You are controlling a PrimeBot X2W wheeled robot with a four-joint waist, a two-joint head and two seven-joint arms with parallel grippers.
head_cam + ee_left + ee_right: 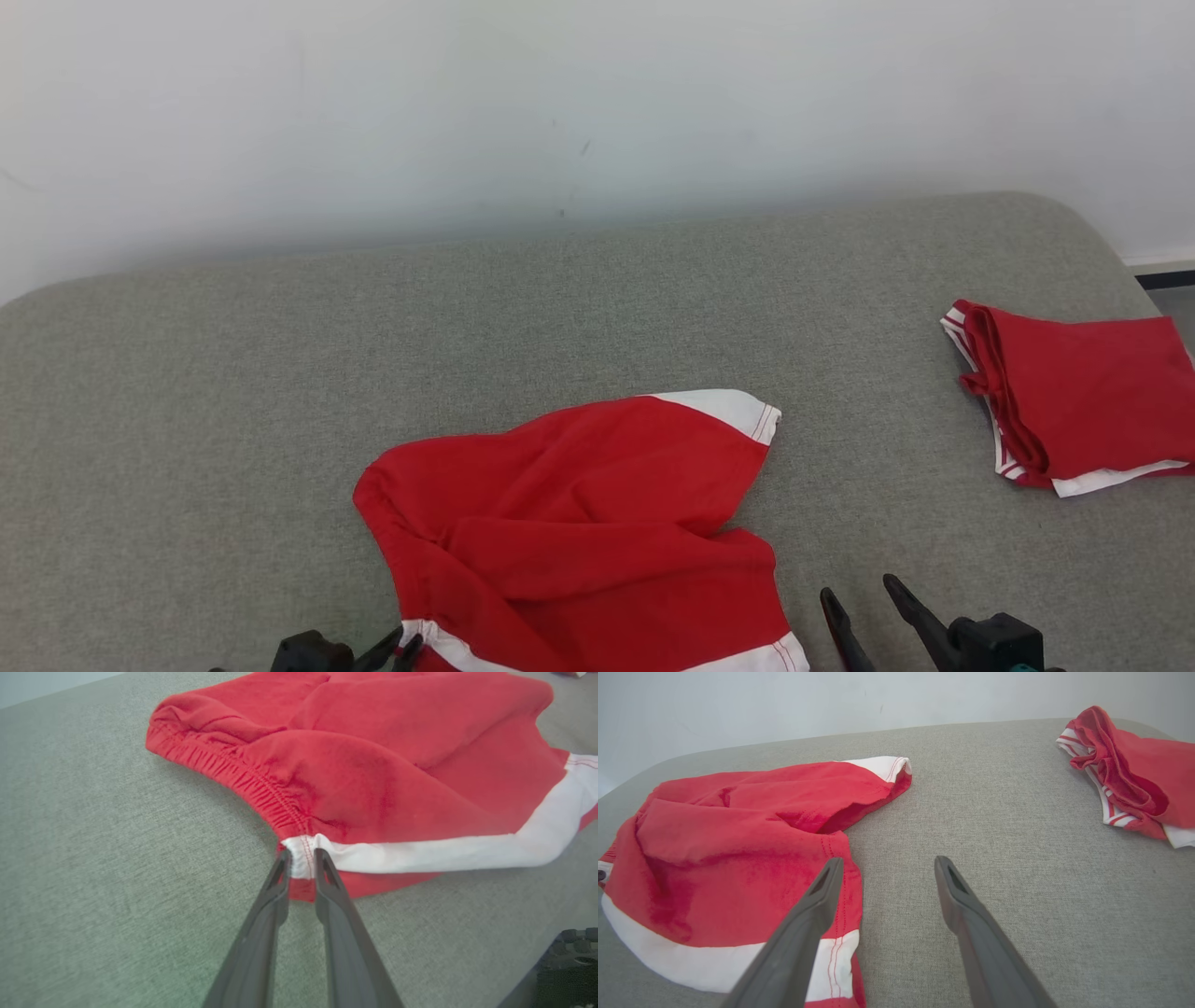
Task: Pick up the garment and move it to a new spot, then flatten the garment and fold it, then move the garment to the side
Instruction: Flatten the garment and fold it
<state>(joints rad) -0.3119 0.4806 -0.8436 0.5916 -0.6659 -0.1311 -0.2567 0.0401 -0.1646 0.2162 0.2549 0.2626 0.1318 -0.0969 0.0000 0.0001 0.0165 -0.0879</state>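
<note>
Cut off: near hem of shorts.
Left gripper: closing on white hem corner.
Right gripper: held spread beside shorts, over surface.

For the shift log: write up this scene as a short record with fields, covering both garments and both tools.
surface: grey cushion
main garment: red shorts, crumpled, near the front edge, not yet flattened or folded
second garment: folded red garment, far right, apart from the shorts
left side: left tool closing on the corner of the shorts' white band, next to the elastic waistband
right side: right tool open, holding nothing, beside the shorts' right edge
</note>
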